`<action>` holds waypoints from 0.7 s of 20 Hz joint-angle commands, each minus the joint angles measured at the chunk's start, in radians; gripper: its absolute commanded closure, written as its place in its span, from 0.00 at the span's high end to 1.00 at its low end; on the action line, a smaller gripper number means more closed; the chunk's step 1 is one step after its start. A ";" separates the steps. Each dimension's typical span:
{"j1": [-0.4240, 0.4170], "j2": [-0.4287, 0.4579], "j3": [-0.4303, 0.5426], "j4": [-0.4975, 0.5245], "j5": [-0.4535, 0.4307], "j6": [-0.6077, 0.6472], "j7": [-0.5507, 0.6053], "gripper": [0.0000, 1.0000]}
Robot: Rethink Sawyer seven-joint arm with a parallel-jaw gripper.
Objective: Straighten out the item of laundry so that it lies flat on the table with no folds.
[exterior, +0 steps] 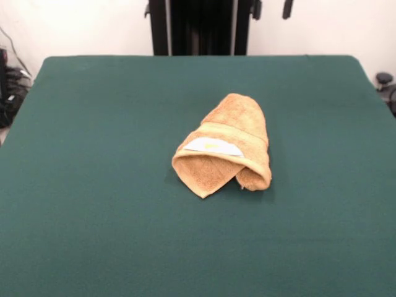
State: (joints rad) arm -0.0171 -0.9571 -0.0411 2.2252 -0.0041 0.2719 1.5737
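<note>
The tan-orange terry towel (224, 146) lies near the middle of the dark green table (93, 185), folded over itself into a rough cone. Its narrow end points to the far side and its open end faces the near side. The white label with a yellow mark (213, 146) sits on top near the open end, just below the woven band (232, 131). One corner hangs down as a point at the near left, and another fold curls under at the near right. Only small dark parts of my gripper (272, 8) show at the top edge, far behind the towel.
The black pedestal (201, 28) stands behind the table's far edge. Cables and dark equipment (11, 86) lie off the left side, and a dark object (385, 83) off the right side. Bare green cloth surrounds the towel on all sides.
</note>
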 commanded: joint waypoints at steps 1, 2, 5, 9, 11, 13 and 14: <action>0.009 0.123 0.002 0.049 -0.039 -0.071 0.176 1.00; 0.021 0.139 -0.015 0.045 -0.052 -0.095 0.180 1.00; -0.014 0.188 0.031 0.023 -0.054 -0.179 0.173 1.00; -0.117 0.298 0.177 -0.127 -0.121 -0.098 -0.003 1.00; -0.136 0.322 0.206 -0.194 -0.165 -0.101 -0.041 1.00; -0.105 0.304 0.159 -0.238 -0.165 -0.136 0.021 1.00; -0.095 0.294 0.148 -0.249 -0.165 -0.124 0.034 1.00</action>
State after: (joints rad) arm -0.1193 -0.7305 -0.0070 2.1583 -0.1312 0.2088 1.5737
